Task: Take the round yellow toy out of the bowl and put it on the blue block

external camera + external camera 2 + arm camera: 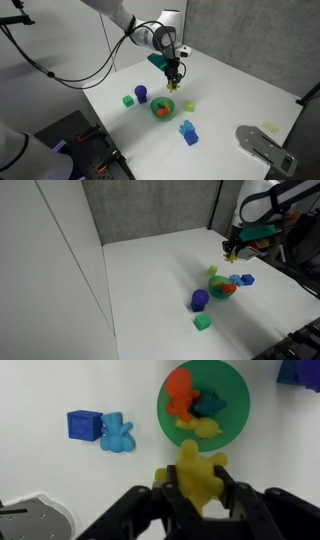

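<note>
My gripper [197, 488] is shut on the round yellow toy [197, 472], a lumpy yellow piece with stubby limbs, and holds it in the air. In the wrist view the green bowl [233, 385] lies just beyond the toy. It holds an orange toy, a teal toy and a small yellow oval piece. The blue block [84, 425] sits left of the bowl with a light blue toy [117, 433] touching it. In both exterior views the gripper [173, 84] [231, 252] hangs above the table just behind the bowl [153, 108] [214, 290], and the blue block [188, 131] [247, 279] lies beside the bowl.
A blue-purple ball on a blue base [141, 94] [199, 300] and a green cube [128, 100] [202, 323] stand on one side of the bowl. A pale yellow-green cube [188, 104] [212, 271] sits close behind it. A grey device [262, 146] lies at the white table's corner.
</note>
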Robot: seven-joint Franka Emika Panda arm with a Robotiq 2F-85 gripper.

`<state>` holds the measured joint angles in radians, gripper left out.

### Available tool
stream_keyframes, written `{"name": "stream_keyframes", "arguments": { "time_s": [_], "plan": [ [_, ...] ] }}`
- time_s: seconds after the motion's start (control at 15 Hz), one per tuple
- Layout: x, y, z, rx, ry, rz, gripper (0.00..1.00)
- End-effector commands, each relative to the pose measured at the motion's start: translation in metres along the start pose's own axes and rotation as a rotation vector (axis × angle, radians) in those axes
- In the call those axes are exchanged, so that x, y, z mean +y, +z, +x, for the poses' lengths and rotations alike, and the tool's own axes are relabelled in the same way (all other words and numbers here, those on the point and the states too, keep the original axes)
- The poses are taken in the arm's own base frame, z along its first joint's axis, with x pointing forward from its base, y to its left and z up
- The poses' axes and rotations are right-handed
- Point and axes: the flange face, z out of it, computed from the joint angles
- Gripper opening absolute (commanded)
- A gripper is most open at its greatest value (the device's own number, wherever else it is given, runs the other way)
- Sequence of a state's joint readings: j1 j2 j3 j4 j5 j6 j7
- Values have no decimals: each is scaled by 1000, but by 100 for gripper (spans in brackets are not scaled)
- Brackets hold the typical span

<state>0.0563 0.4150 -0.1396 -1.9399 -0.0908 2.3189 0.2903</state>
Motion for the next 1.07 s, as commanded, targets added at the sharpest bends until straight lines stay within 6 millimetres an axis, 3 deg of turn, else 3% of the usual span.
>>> {"name": "stream_keyframes", "arguments": {
  "time_s": [0.0,0.53,0.73,1.0],
  "plan": [
    [49,-6,1,-10,52,-26,16],
    [144,24,6,-28,169,-135,16],
    [167,46,1,-57,186,-181,16],
    [181,76,0,-98,197,-212,16]
  ]
}}
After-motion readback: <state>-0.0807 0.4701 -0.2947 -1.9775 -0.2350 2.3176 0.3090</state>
